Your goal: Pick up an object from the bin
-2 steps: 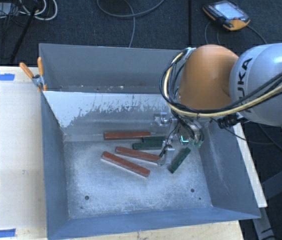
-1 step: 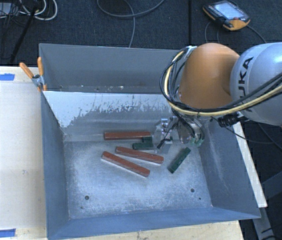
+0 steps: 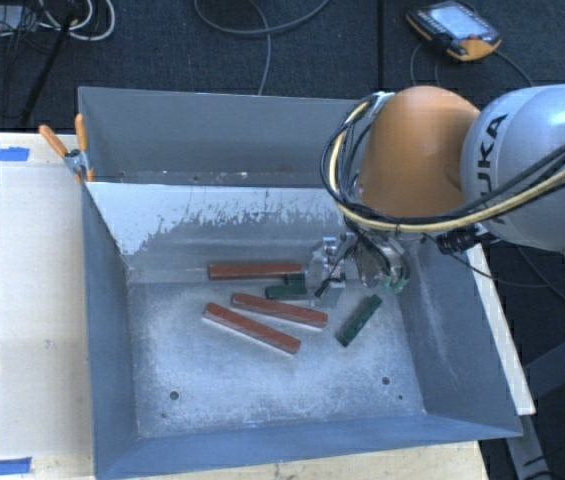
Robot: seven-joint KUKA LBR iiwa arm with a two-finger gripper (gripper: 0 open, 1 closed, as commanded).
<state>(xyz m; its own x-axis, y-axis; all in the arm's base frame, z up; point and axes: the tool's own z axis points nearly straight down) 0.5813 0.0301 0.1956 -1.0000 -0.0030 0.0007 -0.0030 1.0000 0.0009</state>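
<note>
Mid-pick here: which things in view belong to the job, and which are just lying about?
Job in hand:
gripper; grey bin; small dark green piece beside the gripper; dark green bar; back reddish-brown bar; middle reddish-brown bar; front reddish-brown bar. All are pickable.

Lying about:
handheld device and cables, on the floor beyond the bin.

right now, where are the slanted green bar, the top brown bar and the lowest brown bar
slanted green bar (image 3: 359, 320), camera view, middle of its length
top brown bar (image 3: 255, 270), camera view, middle of its top face
lowest brown bar (image 3: 252, 329), camera view, middle of its top face
</note>
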